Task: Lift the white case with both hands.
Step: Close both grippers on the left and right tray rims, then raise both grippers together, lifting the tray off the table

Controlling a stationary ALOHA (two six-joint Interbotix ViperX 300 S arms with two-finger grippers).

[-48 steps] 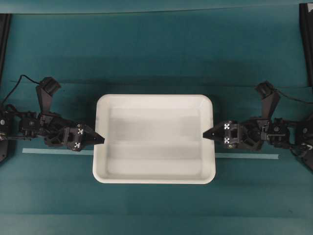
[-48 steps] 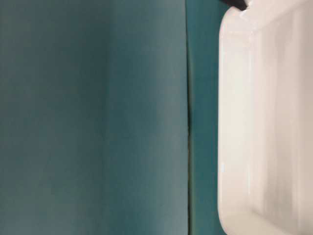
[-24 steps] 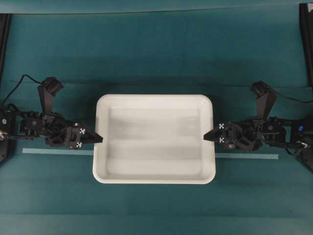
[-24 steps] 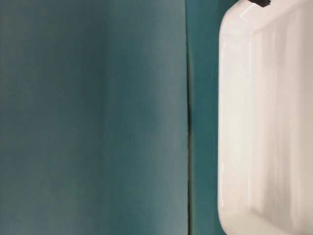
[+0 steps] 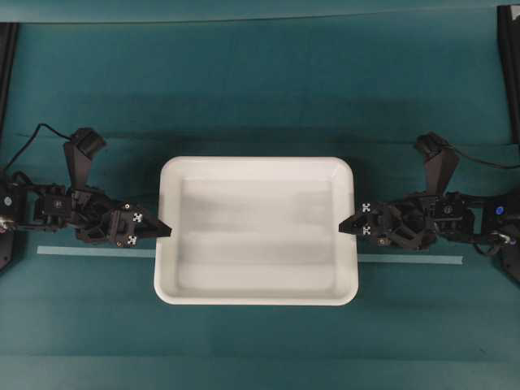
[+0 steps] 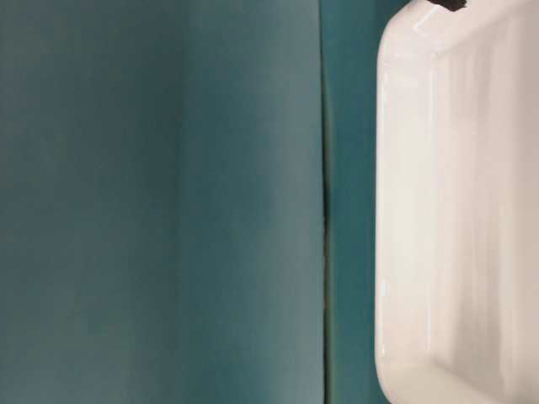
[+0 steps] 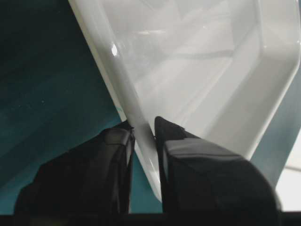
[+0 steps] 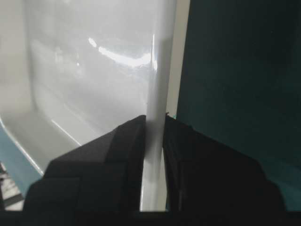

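The white case [image 5: 256, 230] sits in the middle of the teal table, a wide shallow tray with rounded corners. My left gripper [image 5: 166, 231] is shut on its left rim; the left wrist view has the rim [image 7: 141, 127] pinched between both black fingers. On the opposite side my right gripper [image 5: 344, 227] is shut on the right rim, and the right wrist view has that rim [image 8: 155, 117] clamped between its fingers. A corner of the case [image 6: 459, 210] fills the right of the table-level view, with a dark fingertip [image 6: 442, 4] at its top edge.
A thin pale tape strip [image 5: 89, 252] runs across the teal mat on both sides of the case. Black frame rails [image 5: 508, 65] stand at the far left and right edges. A seam in the mat [image 6: 323, 210] runs beside the case.
Both grippers have closed from open onto the case's side rims. The arms shifted slightly; the case itself looks unmoved on the table.
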